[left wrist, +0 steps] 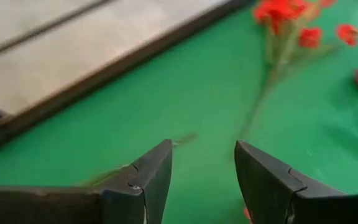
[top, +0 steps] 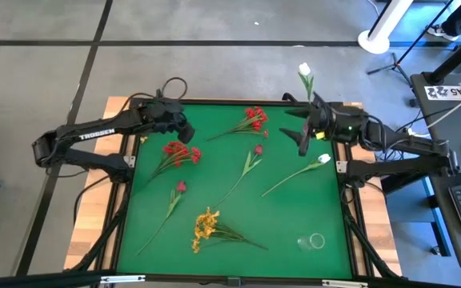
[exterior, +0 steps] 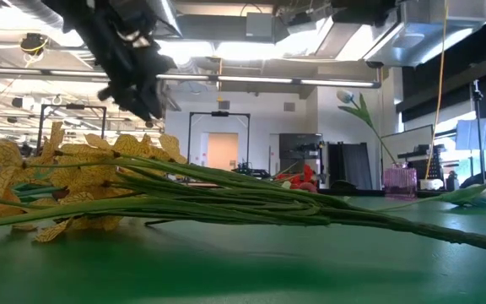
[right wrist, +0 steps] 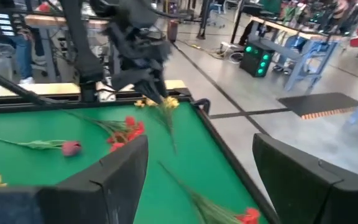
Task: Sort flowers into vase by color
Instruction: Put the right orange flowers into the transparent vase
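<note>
Flowers lie flat on the green mat [top: 294, 208]: two red clusters [top: 254, 120] [top: 178, 152], two dark pink buds [top: 257, 150] [top: 181, 186], a yellow spray [top: 206, 226] and a white tulip [top: 322, 160]. Another white tulip [top: 304, 70] [exterior: 348, 97] stands upright at the far edge, its foot hidden. A clear glass vase [top: 314, 241] stands near the mat's front right corner. My left gripper [top: 188, 132] [left wrist: 204, 149] hovers open over the far left of the mat, by the far red cluster's stem end [left wrist: 248, 127]. My right gripper [top: 302, 142] [right wrist: 201, 146] hangs open above the far right.
In the right wrist view, a small yellow sprig with a thin stem [right wrist: 166, 118] shows just below my left gripper; whether it touches, I cannot tell. The mat's dark frame [left wrist: 104, 74] and wooden border run along the far edge. A purple vessel [exterior: 399, 179] shows far right.
</note>
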`<action>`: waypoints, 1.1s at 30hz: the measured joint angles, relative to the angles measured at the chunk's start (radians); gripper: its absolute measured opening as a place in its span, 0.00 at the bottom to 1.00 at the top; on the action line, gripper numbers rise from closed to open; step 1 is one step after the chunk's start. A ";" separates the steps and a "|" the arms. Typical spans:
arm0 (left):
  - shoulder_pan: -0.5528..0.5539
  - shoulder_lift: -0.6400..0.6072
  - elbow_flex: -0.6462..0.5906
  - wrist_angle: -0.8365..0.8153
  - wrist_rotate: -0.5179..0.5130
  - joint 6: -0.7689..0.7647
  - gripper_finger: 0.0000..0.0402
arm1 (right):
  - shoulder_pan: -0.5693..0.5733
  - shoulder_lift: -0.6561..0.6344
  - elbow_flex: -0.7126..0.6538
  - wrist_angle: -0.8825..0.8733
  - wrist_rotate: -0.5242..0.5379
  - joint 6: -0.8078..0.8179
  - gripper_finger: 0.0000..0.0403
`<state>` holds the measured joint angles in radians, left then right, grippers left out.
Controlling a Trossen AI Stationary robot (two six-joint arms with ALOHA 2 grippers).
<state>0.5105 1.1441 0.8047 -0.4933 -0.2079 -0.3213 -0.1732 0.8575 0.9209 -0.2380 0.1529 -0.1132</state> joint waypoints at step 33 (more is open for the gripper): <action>-0.032 0.770 0.358 0.292 0.209 0.257 0.42 | 0.148 0.101 -0.001 0.055 0.124 0.108 0.71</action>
<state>0.4786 1.9140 1.1625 -0.2016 0.0010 -0.0639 -0.0254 0.9581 0.9203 -0.1827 0.2764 -0.0051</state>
